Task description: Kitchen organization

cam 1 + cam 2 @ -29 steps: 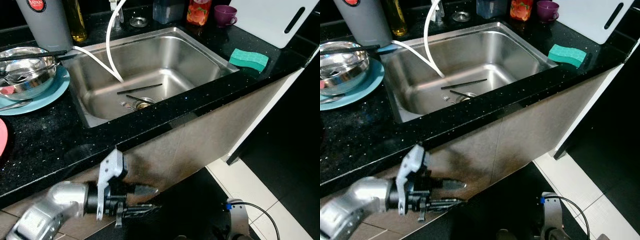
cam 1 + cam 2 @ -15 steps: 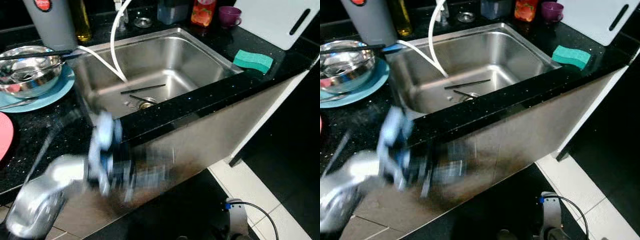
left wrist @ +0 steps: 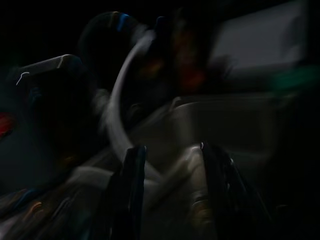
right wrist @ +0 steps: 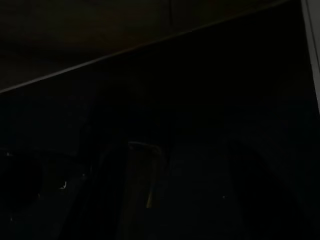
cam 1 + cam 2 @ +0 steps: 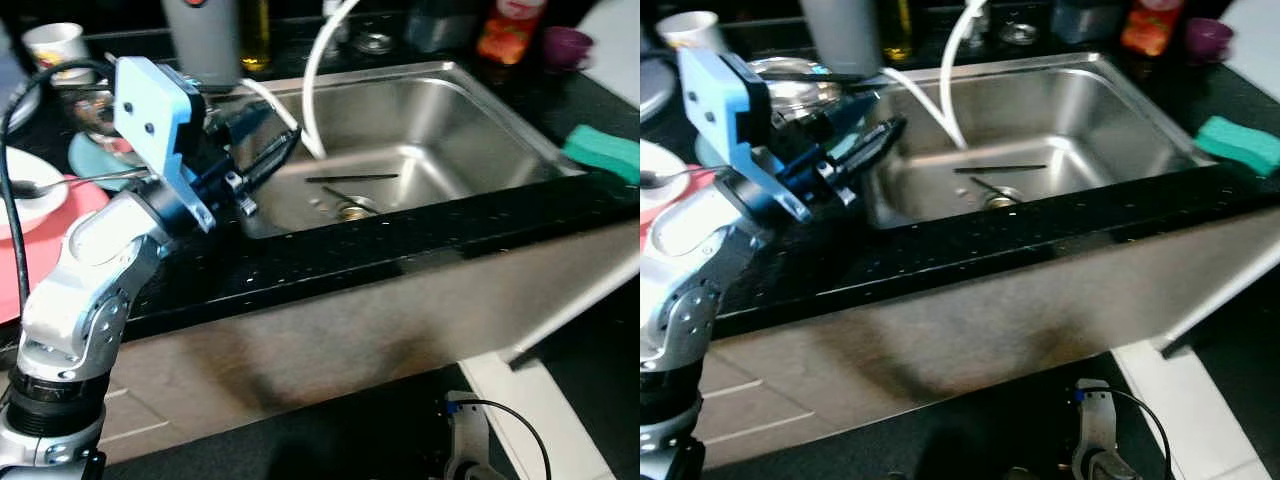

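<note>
One arm moved: left gripper (image 5: 268, 150) up from cabinet front to sink (image 5: 480, 130) edge, jaws parted, empty

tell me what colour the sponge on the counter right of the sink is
Green (teal-green) sponge, clearest in the right eye view.

Head stereo pair looks down, near, sharing the sink (image 5: 420, 130) and black surface (image 5: 330, 250). Left wrist view faces the sink; right wrist view dark.

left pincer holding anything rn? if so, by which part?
Nothing held. The left pincer hovers over the left edge of the sink, fingers apart with nothing between them in the left wrist view.
</note>
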`<state>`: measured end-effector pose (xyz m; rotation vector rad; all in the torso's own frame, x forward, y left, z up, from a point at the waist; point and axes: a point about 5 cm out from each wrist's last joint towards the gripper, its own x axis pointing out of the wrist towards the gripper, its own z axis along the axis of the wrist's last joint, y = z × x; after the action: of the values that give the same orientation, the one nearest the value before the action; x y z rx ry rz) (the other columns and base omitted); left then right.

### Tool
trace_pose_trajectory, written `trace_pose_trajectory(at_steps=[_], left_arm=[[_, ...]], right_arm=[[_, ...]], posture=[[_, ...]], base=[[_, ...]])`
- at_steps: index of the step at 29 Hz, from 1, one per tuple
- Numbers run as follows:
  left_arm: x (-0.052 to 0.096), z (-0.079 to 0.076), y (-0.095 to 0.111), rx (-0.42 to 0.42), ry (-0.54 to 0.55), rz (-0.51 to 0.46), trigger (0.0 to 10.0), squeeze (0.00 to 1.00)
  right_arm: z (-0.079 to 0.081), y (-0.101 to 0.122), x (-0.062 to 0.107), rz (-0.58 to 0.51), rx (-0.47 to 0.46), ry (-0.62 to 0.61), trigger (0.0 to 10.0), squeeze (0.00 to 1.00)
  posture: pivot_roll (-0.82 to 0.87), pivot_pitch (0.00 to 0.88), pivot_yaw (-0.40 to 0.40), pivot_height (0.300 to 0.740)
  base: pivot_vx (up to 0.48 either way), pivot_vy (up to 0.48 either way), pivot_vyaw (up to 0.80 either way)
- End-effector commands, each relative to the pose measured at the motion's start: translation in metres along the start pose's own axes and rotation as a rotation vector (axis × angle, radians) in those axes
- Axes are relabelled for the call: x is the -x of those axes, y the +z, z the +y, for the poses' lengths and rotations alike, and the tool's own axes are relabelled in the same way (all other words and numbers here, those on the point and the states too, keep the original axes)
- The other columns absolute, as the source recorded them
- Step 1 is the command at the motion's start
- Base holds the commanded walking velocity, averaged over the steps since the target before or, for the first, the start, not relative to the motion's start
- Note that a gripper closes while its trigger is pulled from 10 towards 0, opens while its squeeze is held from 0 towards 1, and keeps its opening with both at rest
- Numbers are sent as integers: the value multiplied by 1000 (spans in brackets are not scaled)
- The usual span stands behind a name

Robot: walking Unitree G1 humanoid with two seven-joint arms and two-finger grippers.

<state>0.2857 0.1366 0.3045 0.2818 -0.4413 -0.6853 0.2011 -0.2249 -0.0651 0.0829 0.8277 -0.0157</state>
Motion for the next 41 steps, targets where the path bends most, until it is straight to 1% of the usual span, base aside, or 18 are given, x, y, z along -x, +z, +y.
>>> trace_pose_trajectory(at_steps=[1,2,3,5,6,7,9,13,15,16,18,19,20,23,26,31,35,41], left_arm=[[1,4,-7,-46,27,51,10000,0],[2,9,-10,-83,57,80,10000,0],[2,9,-10,-83,57,80,10000,0],[4,25,-13,-154,170,138,10000,0],[4,25,-13,-154,170,138,10000,0],[5,31,-12,-188,228,154,10000,0],[6,37,-15,-209,300,174,10000,0],[9,23,-34,-194,291,221,10000,0],[9,23,-34,-194,291,221,10000,0],[8,19,-35,-194,286,216,10000,0],[2,8,-37,-232,251,201,10000,0],[2,8,-37,-232,251,201,10000,0],[0,4,-39,-263,233,204,10000,0],[-3,0,-38,-299,226,198,10000,0],[-5,2,-35,-359,232,193,10000,0],[-4,10,-33,-397,269,200,10000,0],[-1,18,-32,-389,304,203,10000,0],[3,27,-33,-334,331,212,10000,0]], right_arm=[[-1,-9,2,21,-23,-6,10000,0],[-1,-9,2,21,-24,-5,10000,0],[-1,-9,2,21,-24,-5,10000,0],[-1,-9,2,20,-28,0,10000,0],[-1,-9,2,20,-28,0,10000,0],[-1,-9,2,20,-29,2,10000,0],[0,-9,2,22,-24,10,10000,0],[0,-9,2,24,-23,18,10000,0],[0,-9,2,24,-23,18,10000,0],[0,-9,2,24,-23,19,10000,0],[1,-8,2,24,-24,23,10000,0],[1,-8,2,24,-24,23,10000,0],[1,-8,2,25,-24,25,10000,0],[2,-7,1,23,-30,31,10000,0],[3,-6,1,20,-32,33,10000,0],[2,-7,1,24,-27,7,10000,0],[0,-8,1,31,-30,-23,10000,0],[-1,-10,2,43,-23,-14,10000,0]], posture=[[36,146,-3,740],[36,147,-1,740],[36,147,-1,740],[39,146,-1,740],[39,146,-1,740],[41,145,-2,740],[47,144,-5,740],[44,144,-5,740],[44,144,-5,740],[46,146,-7,740],[53,141,-8,740],[53,141,-8,740],[51,140,-5,740],[48,139,0,740],[47,139,3,740],[45,140,4,740],[42,140,3,740],[41,127,1,740]], base=[[0,0,781],[0,0,781],[0,0,781],[0,0,781],[0,0,781],[0,0,781],[0,0,781],[0,0,781],[0,0,781],[0,0,781],[0,0,781],[0,0,781],[0,0,781],[0,0,777],[0,0,775],[0,0,620],[0,0,0],[0,-157,0]])
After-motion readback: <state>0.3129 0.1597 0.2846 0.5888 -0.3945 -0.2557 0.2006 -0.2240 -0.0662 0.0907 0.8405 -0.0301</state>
